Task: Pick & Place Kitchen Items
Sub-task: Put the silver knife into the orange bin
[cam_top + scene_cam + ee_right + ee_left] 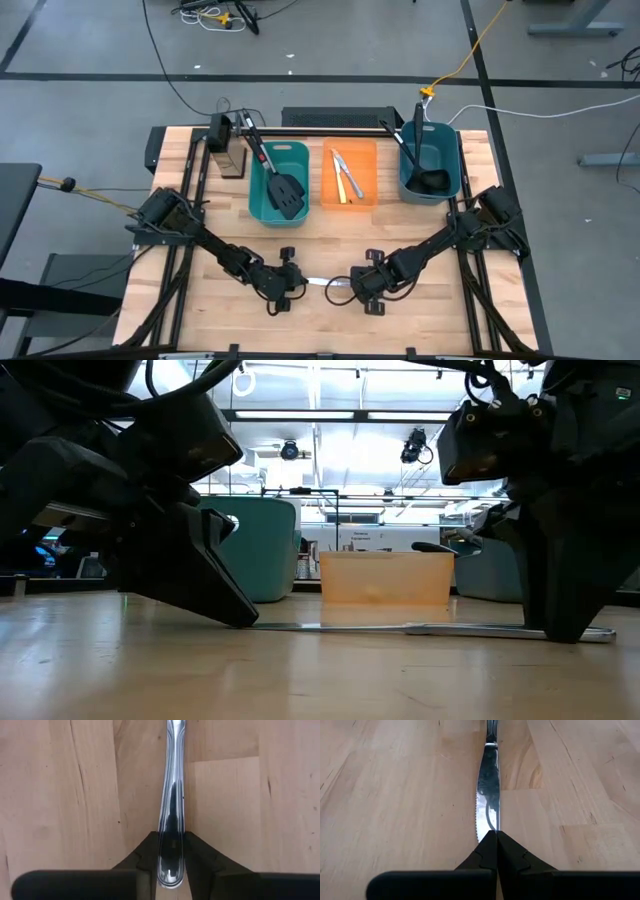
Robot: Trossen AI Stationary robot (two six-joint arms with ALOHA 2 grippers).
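A silver table knife [320, 283] lies flat on the wooden table near its front edge, between my two grippers. Its blade [487, 785] points toward the left arm and its handle [174, 770] toward the right arm. My left gripper [496, 833] is shut, slanting down onto the blade's tip. My right gripper [171, 836] points steeply down over the handle's end, with one finger on each side of it. In the low view the knife [430, 628] stretches along the tabletop from my left gripper [245, 622] to my right gripper [570, 635]. My left gripper rests its shut fingertips on the tip of the blade [487, 822], coming in at a slant from the table's left and in line with the knife. The tip itself is hidden under the fingers. The knife lies flat on the table. My right gripper has the free end of the handle [171, 855] between its two fingers, one against each long edge. The fingers come from above, pointing down, and straddle the handle. The knife lies flat on the wood.
Three bins stand in a row at the far side. A teal one [262, 200] holds black spatulas, an orange one [327, 185] holds knives and a yellowish stick, and a teal one [455, 165] holds a ladle. A dark box [228, 150] stands at the far left. Bare wood surrounds the knife.
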